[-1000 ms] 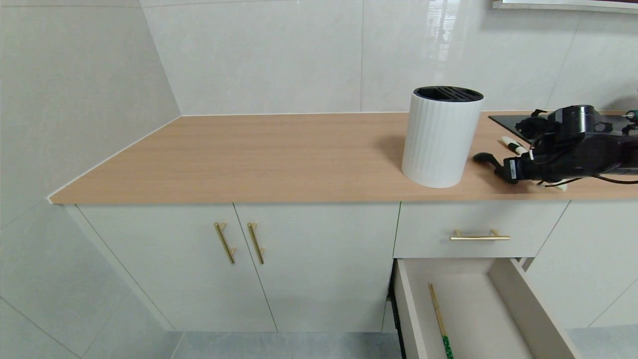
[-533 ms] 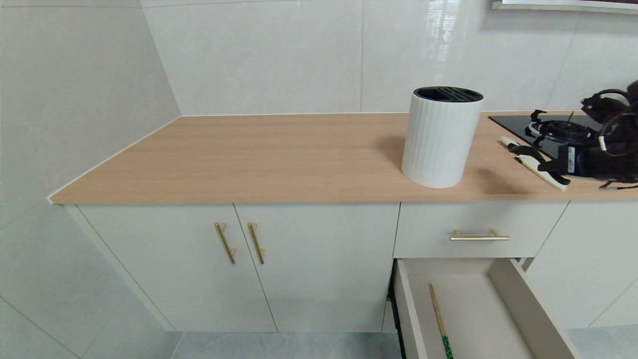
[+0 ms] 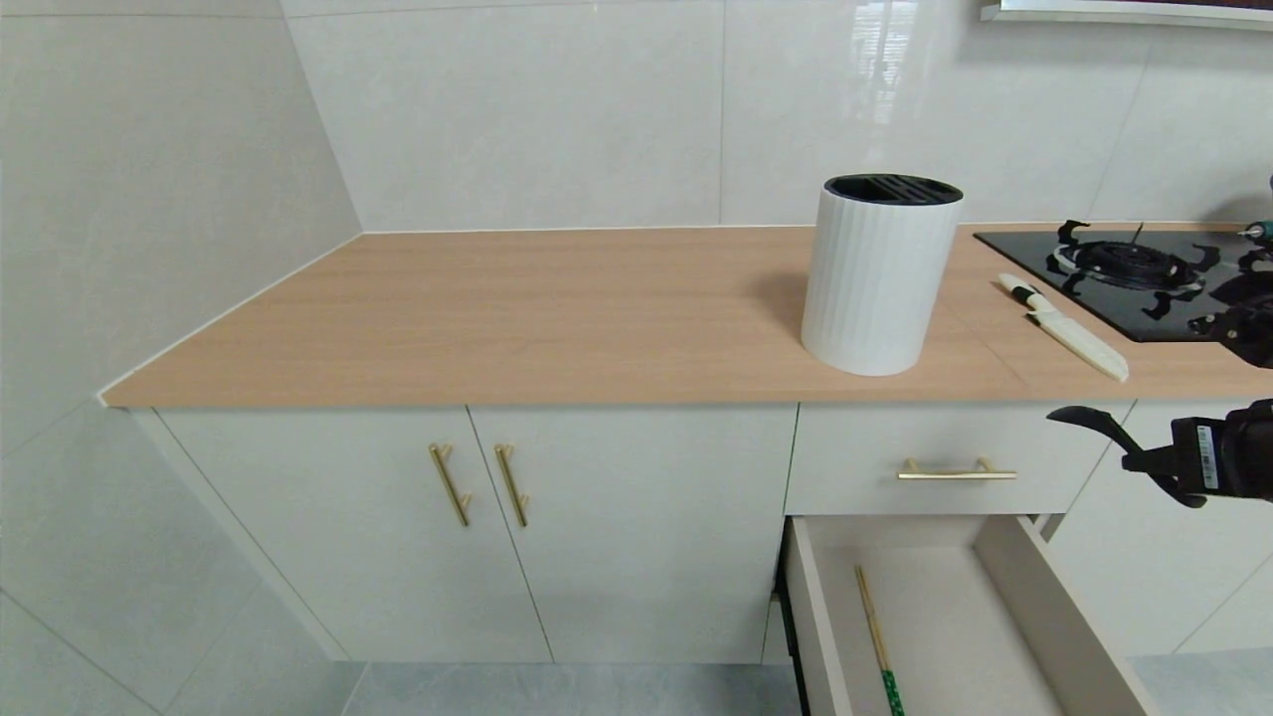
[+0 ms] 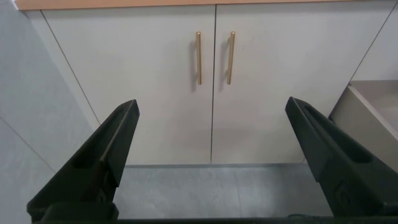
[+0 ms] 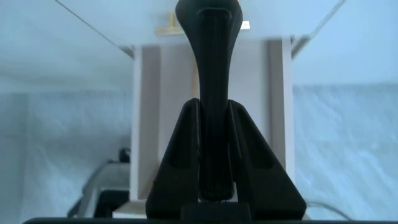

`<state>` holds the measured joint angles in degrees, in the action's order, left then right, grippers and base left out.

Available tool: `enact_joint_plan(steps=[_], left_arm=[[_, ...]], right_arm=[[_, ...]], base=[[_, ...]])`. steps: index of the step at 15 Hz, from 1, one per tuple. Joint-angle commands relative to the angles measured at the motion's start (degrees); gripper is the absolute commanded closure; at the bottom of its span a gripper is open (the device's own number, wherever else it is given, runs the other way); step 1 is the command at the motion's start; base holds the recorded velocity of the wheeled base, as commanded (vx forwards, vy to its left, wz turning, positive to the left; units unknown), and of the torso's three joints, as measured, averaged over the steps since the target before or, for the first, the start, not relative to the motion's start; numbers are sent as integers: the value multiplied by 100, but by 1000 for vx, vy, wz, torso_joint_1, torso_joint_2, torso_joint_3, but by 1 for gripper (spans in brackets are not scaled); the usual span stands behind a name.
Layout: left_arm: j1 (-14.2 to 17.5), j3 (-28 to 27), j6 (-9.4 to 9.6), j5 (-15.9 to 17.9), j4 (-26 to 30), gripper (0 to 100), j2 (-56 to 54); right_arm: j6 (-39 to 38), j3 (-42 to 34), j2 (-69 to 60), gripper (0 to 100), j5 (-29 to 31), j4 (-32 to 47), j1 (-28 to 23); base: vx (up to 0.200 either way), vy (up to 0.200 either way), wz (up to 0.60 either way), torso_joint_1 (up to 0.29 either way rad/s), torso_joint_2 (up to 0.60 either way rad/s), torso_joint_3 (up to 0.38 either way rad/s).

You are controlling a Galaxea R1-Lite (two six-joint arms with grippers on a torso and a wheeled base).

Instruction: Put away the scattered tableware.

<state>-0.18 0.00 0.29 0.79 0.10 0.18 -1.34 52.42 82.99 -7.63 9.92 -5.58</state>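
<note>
the right gripper (image 5: 208, 12) points at a slant down at an open drawer (image 5: 148, 112). its two black fingers (image 5: 209, 93) are pressed together, with only a thin seam between them. the drawer lies beneath it, its pale walls running along either side of the fingers and its beige bottom visible between them. a thin tan strip (image 5: 194, 81) lies in the drawer just beside the fingers, mostly hidden by them and too little to name. a gold handle (image 5: 165, 28) shows at the drawer's front edge, partly covered by the fingertips. grey tiled floor (image 5: 62, 143) spreads out on both sides of the drawer.
</note>
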Motion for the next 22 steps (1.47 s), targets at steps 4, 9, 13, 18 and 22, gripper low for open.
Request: enact_joint_plan(steps=[4, 9, 13, 18, 22], left_arm=[[1, 0, -3, 0, -1, 0, 8], [1, 0, -3, 0, -1, 0, 8], [1, 0, -3, 0, -1, 0, 8], [1, 0, -3, 0, -1, 0, 8], [1, 0, -3, 0, -1, 0, 8]], right_arm=[[20, -179, 393, 100, 192, -8, 101], [187, -355, 393, 100, 192, -157, 128], [187, -382, 455, 100, 192, -166, 207], [196, -382, 648, 100, 209, -166, 216], [196, -540, 991, 100, 464, -579, 216]], base=[[0, 0, 0, -26, 53, 31], [0, 0, 0, -177, 420, 237], [0, 0, 0, -185, 469, 276], [0, 0, 0, -159, 456, 291], [0, 0, 0, -85, 257, 173]])
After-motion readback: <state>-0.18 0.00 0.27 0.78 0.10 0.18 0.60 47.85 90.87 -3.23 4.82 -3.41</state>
